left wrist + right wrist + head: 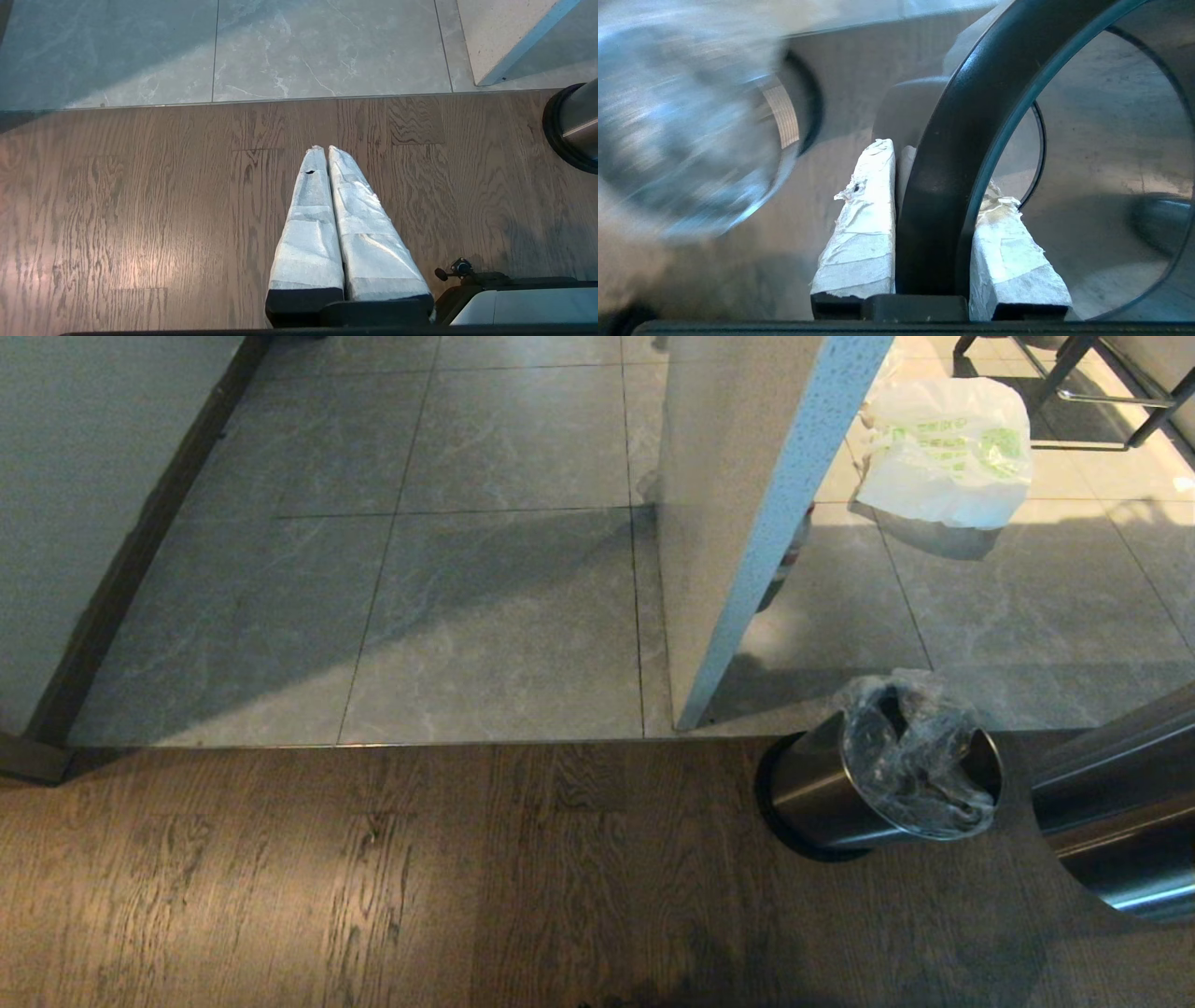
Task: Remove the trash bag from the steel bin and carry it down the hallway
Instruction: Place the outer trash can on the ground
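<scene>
- Trash bag (920, 765) sat in the steel bin (822, 793): clear crinkled plastic, bunched up above the rim and draped over the bin's mouth.
- Steel bin stood on its black base on the wood floor (373, 877), at the right of the head view, just near the seam where the wood met the tiles.
- Hallway tiles (495, 569) ran off to the far side, grey and glossy, with a white wall (84, 476) and dark baseboard on the left.
- Right gripper (938, 172) was clenched on a black ring (971, 121), one taped finger on each side of the band. Through the ring showed the inside of a steel cylinder.
- The head view showed that steel cylinder (1120, 831) at the right edge, just right of the bin and apart from it. The gripper itself was outside that view.
- The right wrist view had the bin with its bag blurred, beside the held ring. No contact with the bag was visible.
- Left gripper (324, 149) hung over the wood floor left of the bin's base, taped fingers pressed together with nothing between them.
- A speckled panel (747, 504) stood on the tiles just beyond the bin.
- An opaque white bag with green print (943, 448) lay on the tiles at far right, well apart from the bin.
- Dark metal furniture legs (1074, 373) were behind it.
</scene>
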You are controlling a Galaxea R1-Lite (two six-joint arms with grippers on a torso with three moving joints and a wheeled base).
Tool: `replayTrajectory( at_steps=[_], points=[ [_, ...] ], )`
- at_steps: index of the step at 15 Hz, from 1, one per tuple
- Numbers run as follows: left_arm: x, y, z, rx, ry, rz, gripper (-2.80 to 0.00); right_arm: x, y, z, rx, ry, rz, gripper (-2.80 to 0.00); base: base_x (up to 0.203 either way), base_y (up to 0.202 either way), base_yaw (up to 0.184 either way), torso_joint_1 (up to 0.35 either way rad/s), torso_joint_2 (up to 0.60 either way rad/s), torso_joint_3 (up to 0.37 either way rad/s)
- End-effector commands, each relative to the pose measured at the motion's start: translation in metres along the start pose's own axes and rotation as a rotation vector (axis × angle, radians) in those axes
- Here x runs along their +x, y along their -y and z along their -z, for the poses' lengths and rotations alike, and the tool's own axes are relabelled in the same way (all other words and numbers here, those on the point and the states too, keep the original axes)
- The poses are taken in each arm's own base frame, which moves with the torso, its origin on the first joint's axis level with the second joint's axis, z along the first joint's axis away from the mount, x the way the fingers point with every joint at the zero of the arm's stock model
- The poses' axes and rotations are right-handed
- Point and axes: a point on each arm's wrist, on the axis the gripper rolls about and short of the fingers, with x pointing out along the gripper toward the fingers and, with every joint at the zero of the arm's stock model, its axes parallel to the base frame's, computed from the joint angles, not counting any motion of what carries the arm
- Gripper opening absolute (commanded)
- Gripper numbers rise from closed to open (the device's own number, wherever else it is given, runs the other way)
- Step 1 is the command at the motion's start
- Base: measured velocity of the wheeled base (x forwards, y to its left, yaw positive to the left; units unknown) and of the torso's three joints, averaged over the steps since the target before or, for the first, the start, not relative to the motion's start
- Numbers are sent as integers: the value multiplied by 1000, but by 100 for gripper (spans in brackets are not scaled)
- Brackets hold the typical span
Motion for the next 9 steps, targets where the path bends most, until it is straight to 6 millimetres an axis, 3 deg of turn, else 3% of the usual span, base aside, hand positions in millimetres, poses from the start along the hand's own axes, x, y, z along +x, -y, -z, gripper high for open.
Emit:
replayTrajectory(
  at_steps=[1,5,9],
  points=[
    [0,0,0,0,-1,0,-280,67,21,26,67,-127,-23,-280,0,0,0,0,0,0],
    [0,0,0,0,0,0,-280,149,56,31,120,-110,1,-280,0,0,0,0,0,0],
    [0,0,0,0,0,0,-280,198,74,45,128,-96,13,-280,0,0,0,0,0,0]
  ],
)
